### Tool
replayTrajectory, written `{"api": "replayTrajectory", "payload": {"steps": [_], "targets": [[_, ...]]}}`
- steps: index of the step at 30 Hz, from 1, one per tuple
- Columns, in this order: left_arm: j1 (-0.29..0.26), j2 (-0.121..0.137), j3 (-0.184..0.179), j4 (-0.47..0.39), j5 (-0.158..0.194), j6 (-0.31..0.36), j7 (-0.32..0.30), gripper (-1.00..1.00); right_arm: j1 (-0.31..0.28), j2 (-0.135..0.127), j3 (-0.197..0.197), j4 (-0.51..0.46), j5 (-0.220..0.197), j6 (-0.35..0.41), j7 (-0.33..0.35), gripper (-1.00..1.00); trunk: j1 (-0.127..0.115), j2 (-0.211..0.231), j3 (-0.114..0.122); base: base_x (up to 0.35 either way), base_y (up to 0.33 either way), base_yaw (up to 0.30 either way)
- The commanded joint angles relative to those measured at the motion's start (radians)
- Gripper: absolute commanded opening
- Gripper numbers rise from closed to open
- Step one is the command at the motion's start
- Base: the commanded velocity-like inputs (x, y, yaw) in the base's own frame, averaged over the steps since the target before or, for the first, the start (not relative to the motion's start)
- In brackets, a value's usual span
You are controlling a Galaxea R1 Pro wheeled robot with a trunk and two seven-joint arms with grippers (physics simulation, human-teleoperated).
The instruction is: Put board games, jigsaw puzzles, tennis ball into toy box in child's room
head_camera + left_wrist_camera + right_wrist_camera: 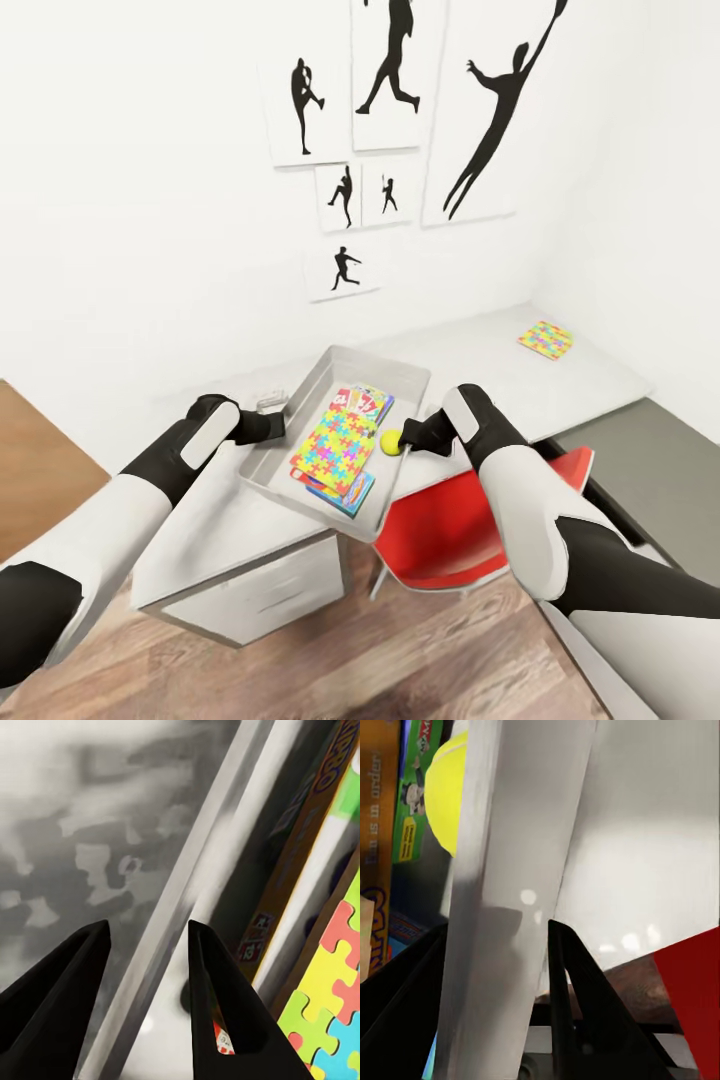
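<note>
Toy box gripped at opposite walls by both arms, tilted over the near edge of the worktop. The left end effector straddles the box's wall at its 9 o'clock side, jaws narrow about the rim; the right end effector likewise clamps the wall at 3 o'clock. Inside lie a jigsaw puzzle stacked on board games, with the tennis ball against the right wall. A second jigsaw puzzle rests on the worktop at 2 o'clock, well apart from the box. To carry well, both arms should probably move together and level the box, since the ball could roll and the stack slide toward the low corner. How many board games lie under the puzzle is hard to tell; whether the box's underside touches the worktop is hidden. A red chair stands below.
</note>
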Motion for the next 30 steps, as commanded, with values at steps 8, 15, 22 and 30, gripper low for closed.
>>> {"api": "replayTrajectory", "payload": {"steps": [8,15,22,30], "targets": [[0.003,0.002,-0.008,0.001,0.007,0.005,0.009,-1.00,0.000,0.004,-0.014,0.001,0.010,0.005,-0.010,-1.00,0.002,-0.001,-0.002,-0.012,0.000,0.298],[0.004,0.002,-0.008,0.001,0.007,0.006,0.009,-1.00,0.000,0.004,-0.014,0.001,0.010,0.005,-0.010,-1.00,0.002,-0.001,-0.002,-0.002,0.000,0.300],[0.004,0.002,-0.008,0.001,0.007,0.006,0.009,-1.00,0.000,0.004,-0.014,0.001,0.010,0.005,-0.010,-1.00,0.002,-0.001,-0.002,0.000,0.000,0.300],[0.004,0.002,-0.008,0.001,0.007,0.006,0.009,-1.00,0.000,0.004,-0.014,0.001,0.010,0.005,-0.010,-1.00,0.002,-0.001,-0.002,0.000,0.000,0.300]]}}
